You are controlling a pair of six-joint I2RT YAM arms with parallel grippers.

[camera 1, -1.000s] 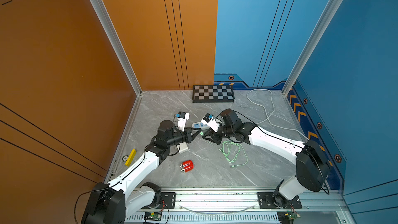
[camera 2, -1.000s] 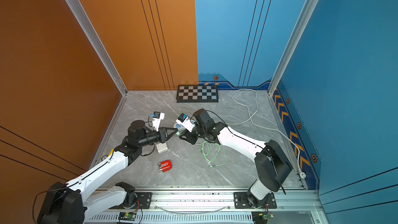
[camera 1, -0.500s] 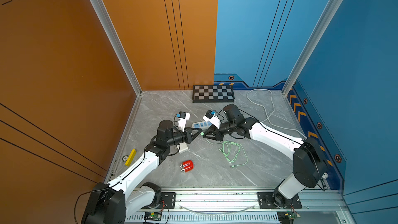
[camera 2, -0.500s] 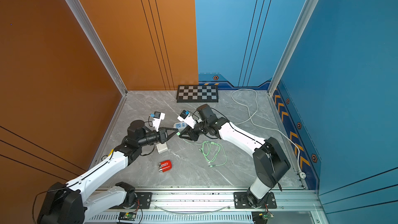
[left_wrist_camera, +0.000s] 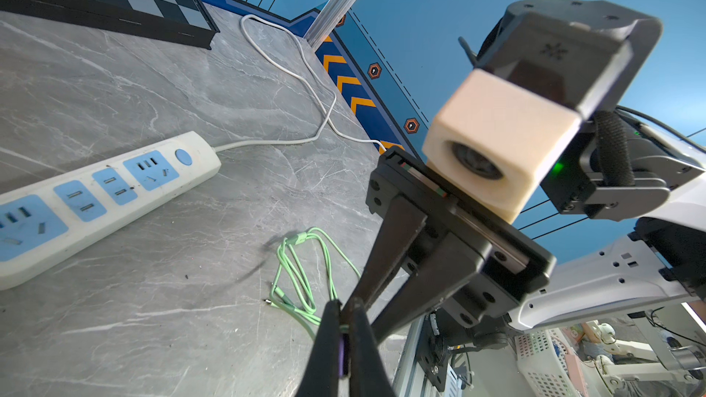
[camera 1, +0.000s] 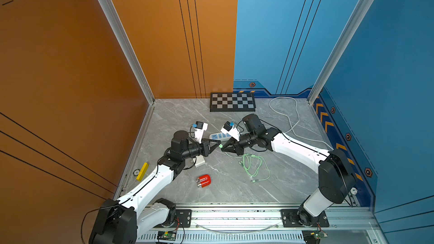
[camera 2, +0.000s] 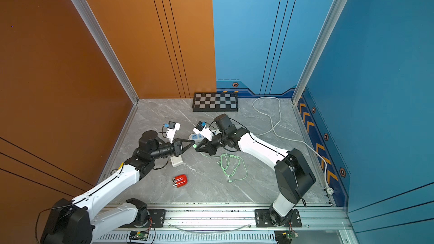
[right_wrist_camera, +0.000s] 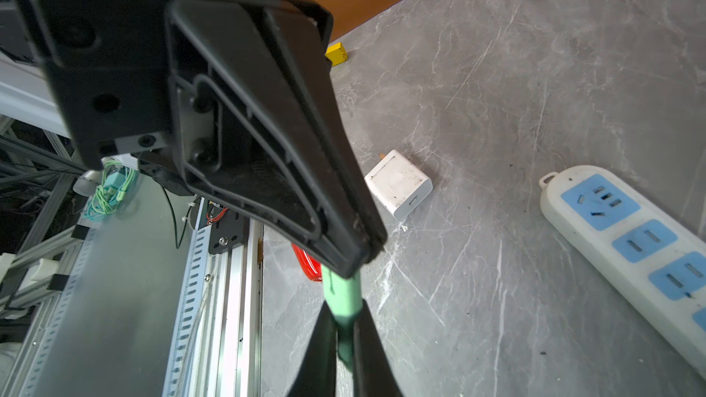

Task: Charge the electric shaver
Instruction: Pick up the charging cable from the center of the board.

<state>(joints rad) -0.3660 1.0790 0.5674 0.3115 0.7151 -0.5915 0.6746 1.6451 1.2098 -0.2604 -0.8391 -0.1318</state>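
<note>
Two grippers: the left gripper (camera 1: 217, 144) and the right gripper (camera 1: 223, 147) are being held tip to tip, above the table (camera 1: 281, 179).
Left gripper: its jaws are being pressed fully together. In the left wrist view only a sliver of green is being shown between them, so one end of the green plug (camera 1: 220, 146) is probably what is being pinched.
Right gripper: its jaws are being clamped on the other end of the green plug, as is being shown plainly in the right wrist view.
Green cable: the green cable (camera 1: 252, 165) is being trailed from the plug down to a loose coil on the table, beneath the right gripper's wrist.
Electric shaver: the electric shaver (camera 1: 203, 181) is being seen lying on the table, untouched and well apart from both grippers. It is on the base-rail side of the tips, nearer the left gripper.
Charger block: the charger block (camera 1: 199, 161) is being seen on the table under the left gripper's wrist, between that gripper and the shaver.
Power strip: the power strip (camera 1: 219, 136) is being seen lying just beyond the tips, on the side away from the shaver.
</note>
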